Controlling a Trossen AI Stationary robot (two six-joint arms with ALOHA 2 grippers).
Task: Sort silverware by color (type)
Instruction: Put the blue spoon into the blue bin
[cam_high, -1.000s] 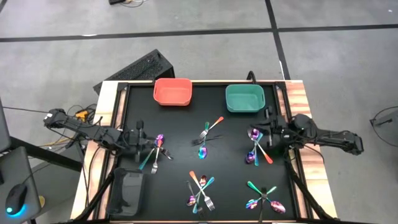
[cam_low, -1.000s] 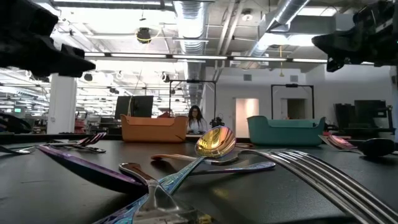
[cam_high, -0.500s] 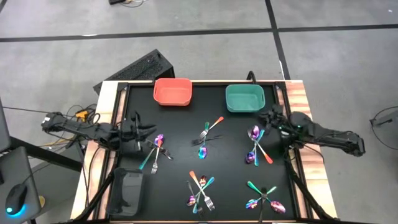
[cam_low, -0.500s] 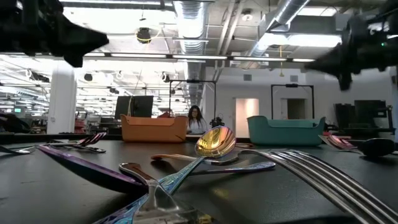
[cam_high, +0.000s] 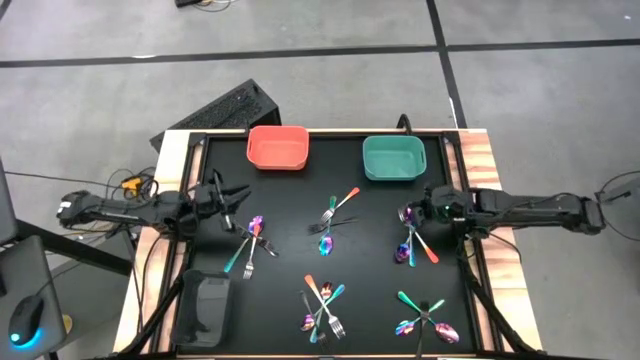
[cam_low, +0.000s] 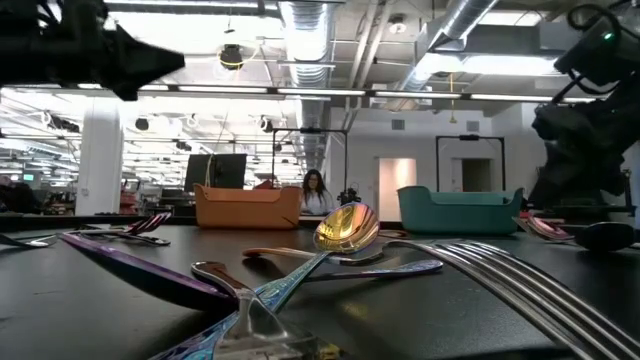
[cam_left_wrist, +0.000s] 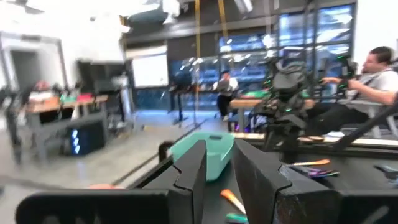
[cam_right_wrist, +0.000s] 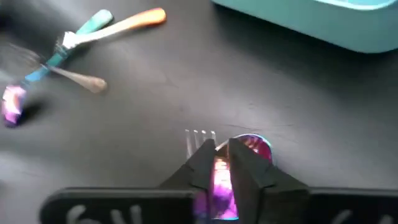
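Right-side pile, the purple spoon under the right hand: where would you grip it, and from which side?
Grip the purple spoon on its thin neck just behind the bowl, coming straight down. It lies flat beside a fork, so the right hand should straddle the neck crosswise.

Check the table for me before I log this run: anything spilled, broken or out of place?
Nothing stands out. The silverware lies in five crossed piles on the black mat, and the red bin and teal bin stand upright and empty at the far edge.

silverware (cam_high: 327, 300), five crossed clusters, lying flat
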